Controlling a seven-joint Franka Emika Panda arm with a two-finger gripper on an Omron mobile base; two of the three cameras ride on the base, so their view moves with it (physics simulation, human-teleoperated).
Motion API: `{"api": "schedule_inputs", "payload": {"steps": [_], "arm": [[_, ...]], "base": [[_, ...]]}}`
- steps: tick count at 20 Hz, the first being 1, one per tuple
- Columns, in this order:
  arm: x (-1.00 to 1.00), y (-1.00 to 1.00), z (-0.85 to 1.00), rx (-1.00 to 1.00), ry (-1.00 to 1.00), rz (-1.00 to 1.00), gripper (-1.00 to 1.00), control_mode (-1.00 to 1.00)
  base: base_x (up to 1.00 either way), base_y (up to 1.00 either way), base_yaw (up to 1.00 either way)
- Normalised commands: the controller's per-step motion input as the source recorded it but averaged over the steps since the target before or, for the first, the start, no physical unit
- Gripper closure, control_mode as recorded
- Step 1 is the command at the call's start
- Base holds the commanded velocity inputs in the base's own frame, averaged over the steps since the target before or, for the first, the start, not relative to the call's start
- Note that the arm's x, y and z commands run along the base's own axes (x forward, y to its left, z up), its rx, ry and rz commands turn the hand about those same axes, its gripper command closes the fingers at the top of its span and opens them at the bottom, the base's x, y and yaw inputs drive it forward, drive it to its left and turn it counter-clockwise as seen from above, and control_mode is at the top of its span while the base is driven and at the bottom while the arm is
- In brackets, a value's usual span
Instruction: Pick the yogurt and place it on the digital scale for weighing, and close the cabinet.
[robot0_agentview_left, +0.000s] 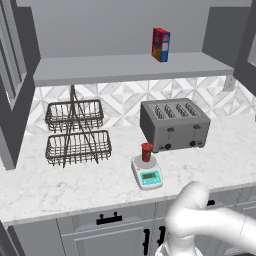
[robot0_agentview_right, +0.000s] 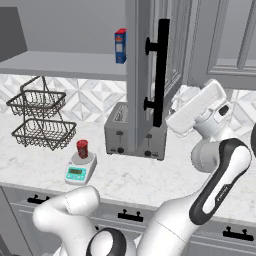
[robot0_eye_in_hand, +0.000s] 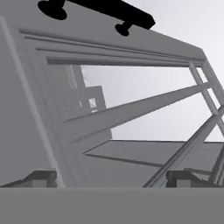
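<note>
The small red yogurt (robot0_agentview_left: 146, 151) (robot0_agentview_right: 82, 148) stands upright on the round plate of the white digital scale (robot0_agentview_left: 148, 175) (robot0_agentview_right: 78, 171), in front of the toaster. The cabinet is open: its right door (robot0_agentview_right: 136, 75) juts out edge-on toward me, with a black bar handle (robot0_agentview_right: 160, 70). My gripper (robot0_eye_in_hand: 112, 178) is open with nothing between its fingertips (robot0_eye_in_hand: 43, 177), which sit close against that door's glass-paned face (robot0_eye_in_hand: 131, 109). In the right base view the white hand (robot0_agentview_right: 197, 110) is just right of the door, level with the lower part of the handle. The left door (robot0_agentview_left: 11, 75) also stands open.
A grey toaster (robot0_agentview_left: 174, 124) stands behind the scale and a two-tier wire basket (robot0_agentview_left: 77, 132) to its left. A red-and-blue box (robot0_agentview_left: 160, 44) rests on the cabinet shelf (robot0_agentview_left: 125, 67). Drawers with black handles (robot0_agentview_left: 109, 218) run below the marble counter (robot0_agentview_left: 60, 185).
</note>
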Motion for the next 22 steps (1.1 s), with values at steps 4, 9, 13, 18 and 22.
{"api": "schedule_inputs", "payload": {"steps": [4, 9, 13, 18, 22], "arm": [[0.01, 0.95, 0.83, -0.11, 0.0, 0.0, -1.0, -1.0], [0.29, 1.0, 0.2, -0.2, 0.01, -0.04, -1.0, -1.0], [0.44, 0.97, 0.0, -0.15, 0.0, -0.08, -1.0, -1.0], [0.43, 0.79, -0.02, -0.14, 0.0, -0.08, -1.0, -1.0], [0.55, 0.87, -0.15, -0.17, 0.0, -0.11, -1.0, -1.0]], "base": [[0.0, 0.0, 0.0], [0.0, 0.0, 0.0], [0.0, 0.0, 0.0], [0.0, 0.0, 0.0], [0.0, 0.0, 0.0]]}}
